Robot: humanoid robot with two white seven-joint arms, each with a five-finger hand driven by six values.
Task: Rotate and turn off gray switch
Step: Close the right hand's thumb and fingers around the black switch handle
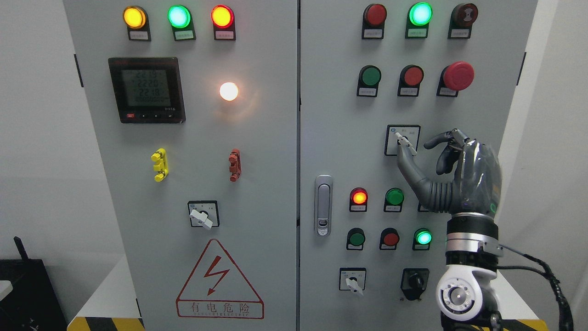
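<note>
Your right robot hand reaches up from the lower right of the control cabinet to the gray rotary switch in the middle of the cabinet's right door, below a row of green and red push buttons and the red mushroom stop button. The thumb lies against the switch's pale lever, which sits tilted, its upper end to the left. The index finger curls just beside the lever on the right, so the grip looks narrow, closing on the lever without clearly pinching it yet.

You appear to be at the grasp stage, with the turn itself not yet made. The next move calls for a firm pinch across the lever from both sides, then a wrist roll that carries it to the off mark without slipping off its thin edge.

The print on the switch plate is too small to read, so you cannot tell from here which position means off. At least one more finger shows, curled below the index finger, and your left arm is out of view.
</note>
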